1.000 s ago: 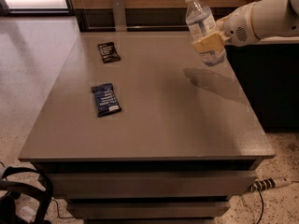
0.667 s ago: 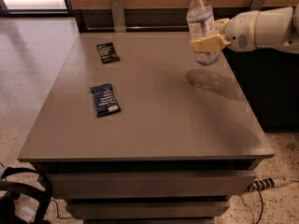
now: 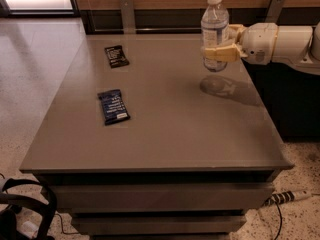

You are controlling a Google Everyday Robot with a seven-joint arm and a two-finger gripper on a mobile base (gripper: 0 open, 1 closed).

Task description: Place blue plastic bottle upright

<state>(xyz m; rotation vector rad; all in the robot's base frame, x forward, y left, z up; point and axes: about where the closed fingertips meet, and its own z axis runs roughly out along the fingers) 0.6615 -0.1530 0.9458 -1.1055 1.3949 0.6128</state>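
The blue plastic bottle (image 3: 214, 26) is a clear, faintly bluish bottle with a white cap and a pale label. It stands upright in the air, a little above the far right part of the grey table (image 3: 165, 129). My gripper (image 3: 218, 52) reaches in from the right on a white arm and is shut on the bottle's lower body. The bottle's bottom shows just under the cream fingers (image 3: 220, 54). Its shadow lies on the table below it.
A dark blue flat snack wrapper (image 3: 113, 106) lies on the left middle of the table. A black flat packet (image 3: 116, 56) lies at the far left. Two grey posts stand behind the table's back edge. A power strip (image 3: 285, 198) lies on the floor at right.
The bottle has turned from a tilt to upright, still held in my gripper.
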